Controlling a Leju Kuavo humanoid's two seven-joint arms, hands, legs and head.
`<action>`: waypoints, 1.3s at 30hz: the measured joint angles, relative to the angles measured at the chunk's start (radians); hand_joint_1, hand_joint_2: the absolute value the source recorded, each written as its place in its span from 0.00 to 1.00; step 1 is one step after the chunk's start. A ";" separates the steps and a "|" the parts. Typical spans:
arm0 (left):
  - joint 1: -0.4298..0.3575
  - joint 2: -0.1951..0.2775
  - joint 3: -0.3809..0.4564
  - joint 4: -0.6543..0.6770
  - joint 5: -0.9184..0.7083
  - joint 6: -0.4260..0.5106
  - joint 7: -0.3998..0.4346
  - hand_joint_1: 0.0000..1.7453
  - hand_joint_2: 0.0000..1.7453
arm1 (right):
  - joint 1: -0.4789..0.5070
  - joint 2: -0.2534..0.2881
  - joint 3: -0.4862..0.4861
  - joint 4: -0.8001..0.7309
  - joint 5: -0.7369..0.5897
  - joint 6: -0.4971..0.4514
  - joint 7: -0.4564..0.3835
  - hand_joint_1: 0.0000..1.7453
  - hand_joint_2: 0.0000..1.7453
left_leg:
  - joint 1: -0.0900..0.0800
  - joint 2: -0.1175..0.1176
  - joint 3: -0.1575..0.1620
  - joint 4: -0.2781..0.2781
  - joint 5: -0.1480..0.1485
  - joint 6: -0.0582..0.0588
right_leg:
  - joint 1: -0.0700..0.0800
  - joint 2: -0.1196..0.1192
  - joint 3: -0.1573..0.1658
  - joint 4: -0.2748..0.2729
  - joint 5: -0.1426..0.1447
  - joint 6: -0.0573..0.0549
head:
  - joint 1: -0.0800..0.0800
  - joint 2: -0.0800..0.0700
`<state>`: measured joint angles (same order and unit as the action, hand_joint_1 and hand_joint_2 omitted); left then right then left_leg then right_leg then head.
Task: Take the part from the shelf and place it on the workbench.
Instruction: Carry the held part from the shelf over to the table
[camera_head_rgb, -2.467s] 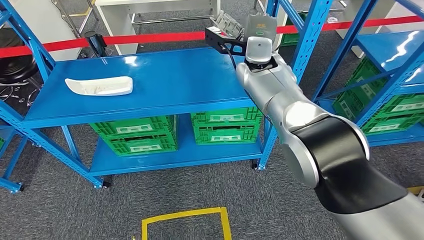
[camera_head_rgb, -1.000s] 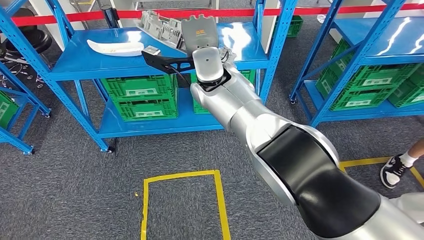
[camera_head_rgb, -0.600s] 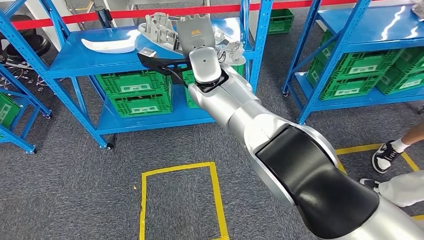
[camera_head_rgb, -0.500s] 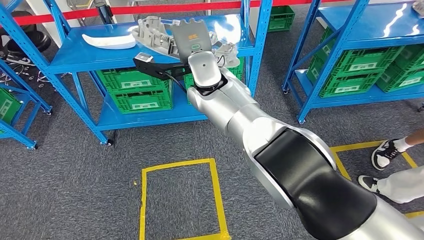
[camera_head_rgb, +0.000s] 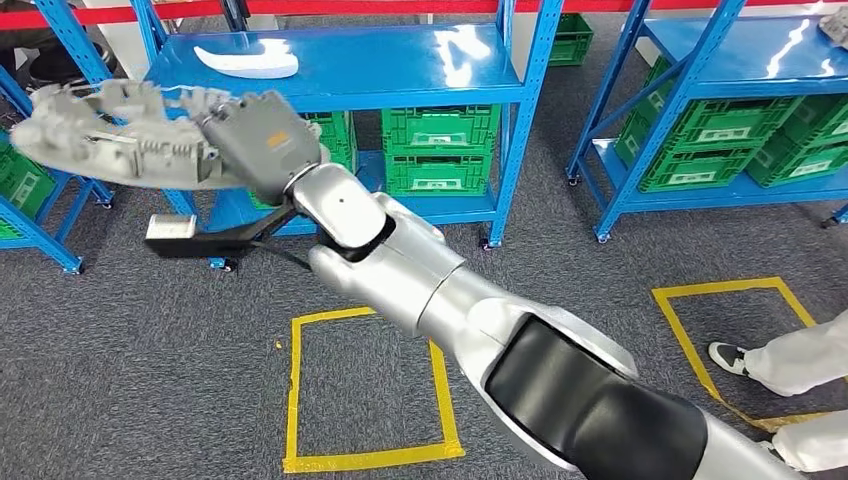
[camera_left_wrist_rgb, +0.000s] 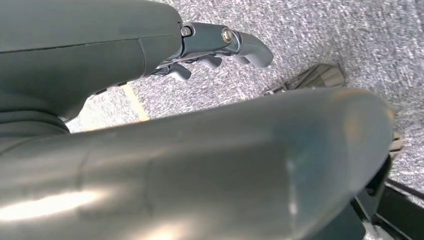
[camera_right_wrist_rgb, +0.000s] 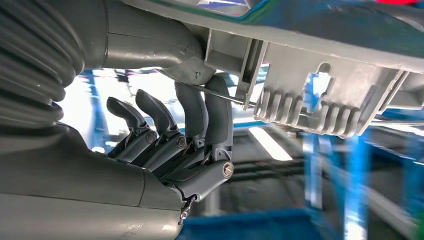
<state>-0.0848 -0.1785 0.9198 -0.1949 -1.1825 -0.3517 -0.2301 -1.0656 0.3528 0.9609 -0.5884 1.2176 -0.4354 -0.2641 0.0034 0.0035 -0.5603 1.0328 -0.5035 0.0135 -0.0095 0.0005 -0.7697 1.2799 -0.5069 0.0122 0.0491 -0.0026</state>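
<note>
The grey cast part (camera_head_rgb: 110, 145), long and ribbed, hangs in the air in front of the blue shelf's left end, level with its lower tier. My right hand (camera_head_rgb: 262, 140) grips it at its right end, with the silver arm stretched far to the left. In the right wrist view the part (camera_right_wrist_rgb: 320, 95) lies across the hand, and the dark fingers (camera_right_wrist_rgb: 205, 115) curl up against its underside. My left hand (camera_left_wrist_rgb: 220, 45) hangs over the grey carpet, its fingers loosely bent and holding nothing.
A blue shelf (camera_head_rgb: 400, 70) stands ahead with a white curved part (camera_head_rgb: 248, 62) on top and green crates (camera_head_rgb: 440, 150) below. A second blue rack (camera_head_rgb: 760, 60) stands at the right. Yellow tape squares (camera_head_rgb: 365, 390) mark the carpet. A person's legs (camera_head_rgb: 790, 360) are at the right edge.
The whole view has shifted, so the camera has turned. My right arm has swung left and down with the grey part, carrying it off the shelf top to beyond the shelf's left end.
</note>
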 joint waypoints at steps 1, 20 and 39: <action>0.000 0.000 0.002 0.000 0.001 0.000 0.000 0.00 0.00 | 0.011 -0.002 0.028 -0.039 -0.006 0.009 -0.001 0.93 1.00 | -0.002 -0.001 -0.004 0.004 0.001 0.000 | 0.005 0.000 0.045 -0.064 0.021 -0.011 | 0.000 0.000; -0.004 0.001 0.008 -0.001 -0.014 0.000 -0.004 0.00 0.00 | 0.121 -0.209 0.313 -0.576 -0.122 0.098 0.038 0.93 1.00 | 0.031 -0.015 0.054 -0.003 -0.072 -0.067 | -0.011 -0.005 0.044 -0.247 0.162 -0.003 | -0.003 0.000; -0.024 0.006 0.008 -0.001 -0.036 0.000 0.021 0.00 0.00 | 0.182 -0.333 0.342 -0.727 -0.129 0.120 0.031 0.93 1.00 | 0.000 -0.009 -0.080 0.016 0.044 -0.037 | 0.023 0.000 0.191 -0.265 0.028 -0.053 | 0.004 0.000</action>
<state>-0.1091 -0.1726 0.9274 -0.1962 -1.2184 -0.3513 -0.2094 -0.8836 0.0196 1.3032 -1.3155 1.0890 -0.3154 -0.2336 0.0034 -0.0050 -0.6404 1.0484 -0.4593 -0.0232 0.0137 0.0001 -0.5786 1.0149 -0.4786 -0.0412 0.0531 -0.0027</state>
